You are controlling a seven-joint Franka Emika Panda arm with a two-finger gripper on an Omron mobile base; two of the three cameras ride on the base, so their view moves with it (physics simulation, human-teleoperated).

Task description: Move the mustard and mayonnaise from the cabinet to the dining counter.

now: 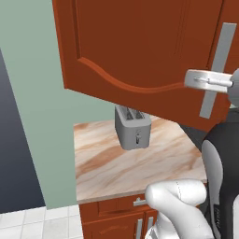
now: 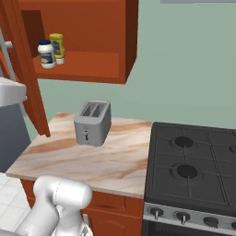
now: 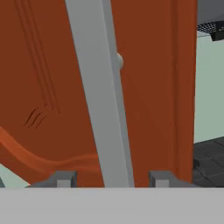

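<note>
- Hand [image 3: 112, 178] is seen open, fingers either side of the cabinet door's grey handle [image 3: 101, 96], nothing gripped.
- Mayonnaise [image 2: 46, 54] and mustard [image 2: 57, 48] are seen side by side on the open cabinet [image 2: 94, 64] shelf, above the toaster [image 2: 92, 122].

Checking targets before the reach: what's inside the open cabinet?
On the lower shelf of the cabinet, the mayonnaise stands in front of the mustard, close together. The swung-open door hides the shelf's left end; higher shelves are out of frame.
</note>
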